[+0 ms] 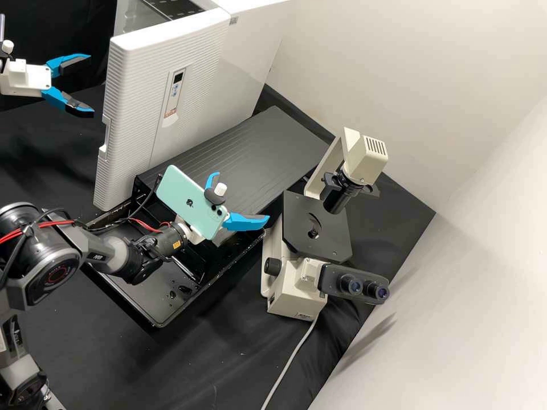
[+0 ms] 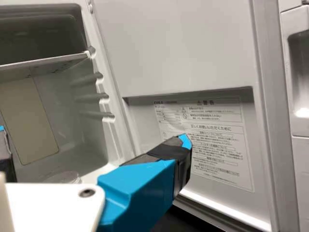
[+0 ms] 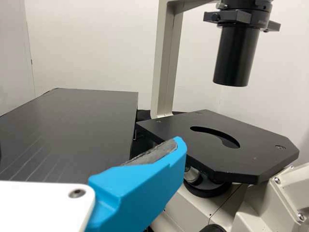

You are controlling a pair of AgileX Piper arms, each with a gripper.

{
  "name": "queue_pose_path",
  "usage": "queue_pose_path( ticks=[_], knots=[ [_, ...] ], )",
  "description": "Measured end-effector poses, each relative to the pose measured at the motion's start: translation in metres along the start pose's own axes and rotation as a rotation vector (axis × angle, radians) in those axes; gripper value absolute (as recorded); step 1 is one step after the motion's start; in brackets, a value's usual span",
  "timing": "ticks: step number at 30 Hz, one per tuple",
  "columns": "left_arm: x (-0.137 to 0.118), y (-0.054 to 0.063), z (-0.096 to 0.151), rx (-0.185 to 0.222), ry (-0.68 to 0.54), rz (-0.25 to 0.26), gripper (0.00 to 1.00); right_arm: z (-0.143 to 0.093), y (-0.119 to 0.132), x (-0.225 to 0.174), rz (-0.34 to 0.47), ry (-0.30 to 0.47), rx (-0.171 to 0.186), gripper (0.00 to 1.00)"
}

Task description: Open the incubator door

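In the high view the incubator door [image 1: 137, 114] stands open, its ribbed face towards the bench and its handle recess on the left edge. My left gripper [image 1: 91, 84] is open just left of that edge, apart from it. The left wrist view has the door's inner face [image 2: 183, 48] with a label, beside the chamber [image 2: 48, 101]; my left gripper [image 2: 94, 137] has nothing between its fingers. My right gripper [image 1: 240, 197] is open between the black box and the microscope, a green phone covering part of it. In the right wrist view my right gripper [image 3: 91, 145] shows one finger near the microscope stage.
The black ridged box [image 1: 245, 154] lies before the incubator, with a black tray [image 1: 154, 302] at its near side. A beige microscope [image 1: 296, 296] stands to the right, its cable running forward. White walls [image 1: 456, 85] bound the bench at the right.
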Motion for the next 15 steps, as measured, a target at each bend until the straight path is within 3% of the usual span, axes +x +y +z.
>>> queue_pose_path(
  ticks=[4, 7, 11, 15],
  knots=[
    [-0.002, -0.002, 0.001, 0.024, 0.078, 0.035, 1.0, 0.0, 0.0, 0.0, 0.0, 0.0, 0.0, 1.0],
    [-0.007, 0.002, 0.005, 0.05, 0.219, 0.101, 1.0, 0.0, 0.0, 0.0, 0.0, 0.0, 0.0, 1.0],
    [-0.011, 0.005, 0.012, 0.09, 0.253, 0.125, 1.0, 0.0, 0.0, 0.0, 0.0, 0.0, 0.0, 1.0],
    [-0.011, 0.004, 0.015, 0.054, 0.289, 0.142, 1.0, 0.0, 0.0, 0.0, 0.0, 0.0, 0.0, 1.0]
  ],
)
